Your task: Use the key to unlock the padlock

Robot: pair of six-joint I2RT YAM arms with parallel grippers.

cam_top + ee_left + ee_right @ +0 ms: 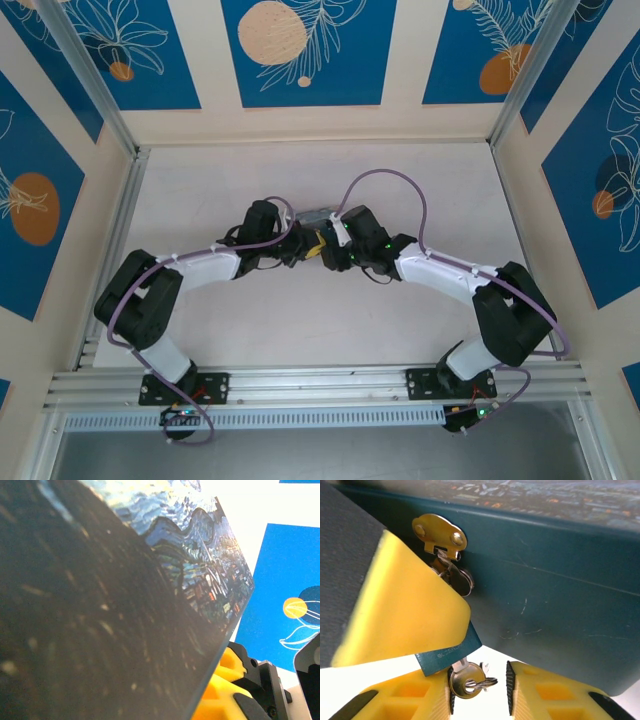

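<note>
pale table [300, 335], left gripper [299, 250] clenched by tin [545, 590], right gripper [477, 692] around key [465, 681], grip unclear

Locate thin silvery metal key [466, 681] at 5 o'clock of small blue-green metal padlock [446, 656], itself 6 o'clock of brass hasp [439, 534].

Painted tin [190, 570] close up, blue panel [280, 570] behind

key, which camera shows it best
Right wrist view: the key is close and sharp, just under the padlock. From the top it is too small to tell; the left wrist view faces the tin.
</note>
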